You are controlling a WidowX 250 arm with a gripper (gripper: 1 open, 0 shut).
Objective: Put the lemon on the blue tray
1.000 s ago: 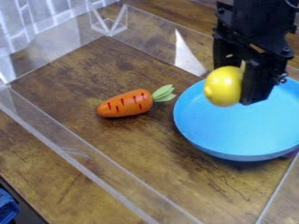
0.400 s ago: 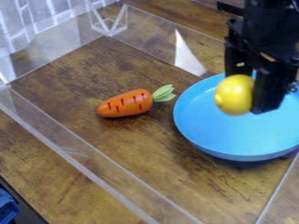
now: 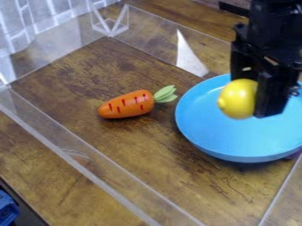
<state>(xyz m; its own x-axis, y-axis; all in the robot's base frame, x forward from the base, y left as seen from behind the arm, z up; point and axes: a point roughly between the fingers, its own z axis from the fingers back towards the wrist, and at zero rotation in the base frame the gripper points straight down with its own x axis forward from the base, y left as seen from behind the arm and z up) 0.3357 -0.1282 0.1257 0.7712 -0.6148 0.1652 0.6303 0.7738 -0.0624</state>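
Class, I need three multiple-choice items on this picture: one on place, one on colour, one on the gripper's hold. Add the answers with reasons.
1. Where does the lemon appear in the view?
A) Over the carrot
B) Within the outline of the blue tray
C) At the lower left corner

2. What colour is the body of the carrot?
A) Orange
B) Purple
C) White

3. What is the gripper doing?
A) Holding the carrot
B) Pointing away from the tray with nothing in it
C) Holding the lemon

Key:
1 B: the blue dish shows around the yellow fruit on several sides.
2 A: its body is orange, with green leaves at one end.
3 C: the lemon sits at the dark fingertips.
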